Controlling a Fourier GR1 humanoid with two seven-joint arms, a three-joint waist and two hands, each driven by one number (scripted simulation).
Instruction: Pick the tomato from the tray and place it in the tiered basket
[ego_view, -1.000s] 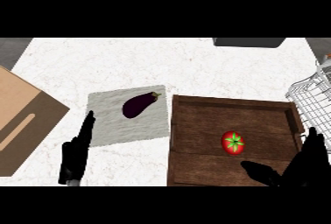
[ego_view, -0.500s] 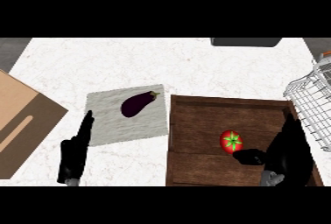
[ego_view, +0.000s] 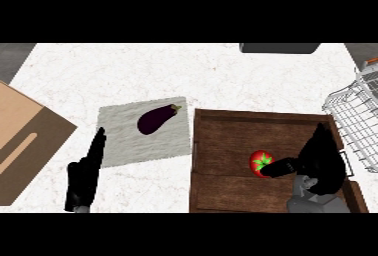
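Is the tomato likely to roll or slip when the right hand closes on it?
Probably: the tomato looks round and glossy, so it may roll on the flat tray. The right hand has only its thumb at it, so a nudge might push it leftward.

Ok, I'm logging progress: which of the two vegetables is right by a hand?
The red tomato in the wooden tray; the right hand's thumb is against it. The purple eggplant lies apart on the grey cloth.

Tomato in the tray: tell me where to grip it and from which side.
Grip the tomato round its red sides, below the green stalk on top. Probably come from its right and above: the right hand is already there, thumb at the fruit, and the tray is open-topped.
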